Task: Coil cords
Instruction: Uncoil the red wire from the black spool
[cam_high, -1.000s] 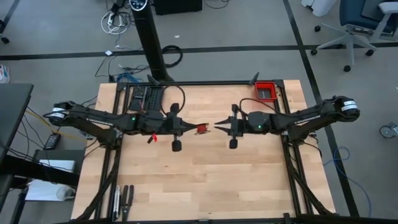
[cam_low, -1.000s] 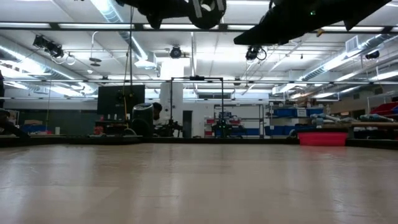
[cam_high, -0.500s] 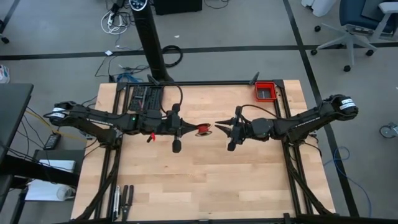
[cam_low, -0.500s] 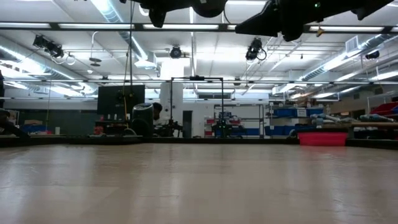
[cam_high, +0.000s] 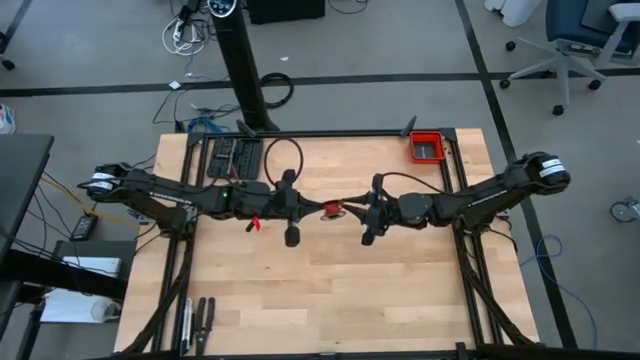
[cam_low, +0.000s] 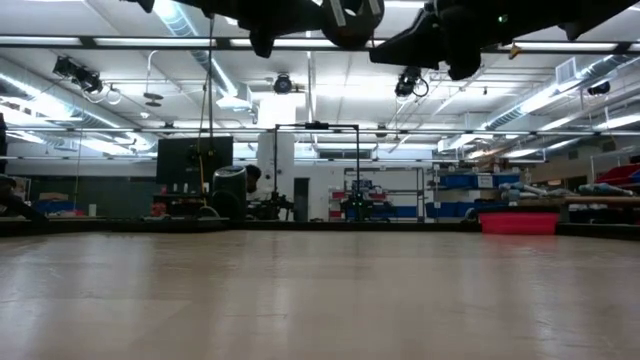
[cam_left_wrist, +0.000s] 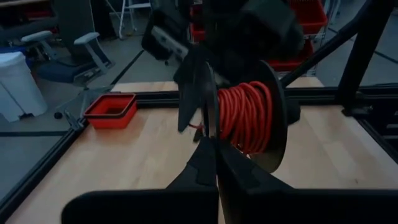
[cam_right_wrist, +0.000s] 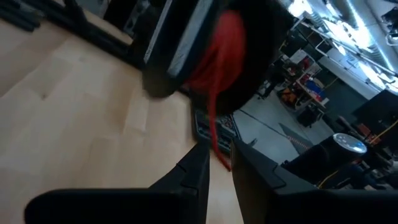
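Above the wooden surface (cam_high: 330, 300), the right pincer (cam_high: 352, 209) has closed in, slightly spread around the thin red cord (cam_right_wrist: 214, 134) trailing from the black spool (cam_left_wrist: 273, 115); the left pincer (cam_high: 314, 205), pressed together, holds the spool.

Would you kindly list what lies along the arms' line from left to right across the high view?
Left arm → left gripper → red cord spool → right gripper → right arm.

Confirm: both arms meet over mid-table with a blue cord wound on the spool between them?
Not blue. The cord wound on the spool is bright red, as the left wrist view shows. Otherwise right: both arms meet over the middle of the table with the spool between them.
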